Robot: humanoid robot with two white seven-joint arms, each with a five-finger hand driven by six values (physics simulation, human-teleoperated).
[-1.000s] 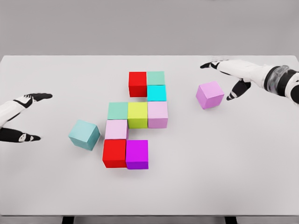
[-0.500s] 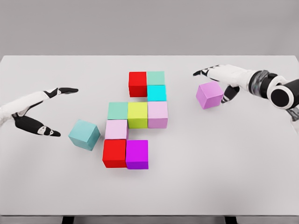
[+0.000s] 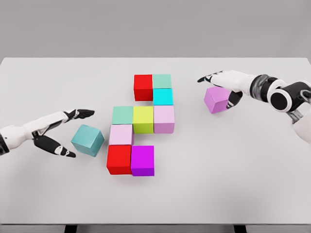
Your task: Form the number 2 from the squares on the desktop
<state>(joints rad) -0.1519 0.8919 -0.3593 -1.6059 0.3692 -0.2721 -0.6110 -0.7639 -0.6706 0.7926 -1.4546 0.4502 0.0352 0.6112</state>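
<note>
The left hand (image 3: 57,132) is open, its fingers spread beside the teal cube (image 3: 88,140), which sits turned cornerwise left of the block group (image 3: 141,127). The right hand (image 3: 225,83) is open over the turned purple cube (image 3: 216,99) on the white table (image 3: 233,170).

Nine-cube cluster (image 3: 141,127) mid-table; teal cube (image 3: 88,140) left, violet cube (image 3: 217,99) right.

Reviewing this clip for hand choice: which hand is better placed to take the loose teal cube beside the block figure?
Left. The left hand has fingers spread on either side of the teal cube, right next to it. The right hand is across the table, over the purple cube.
</note>
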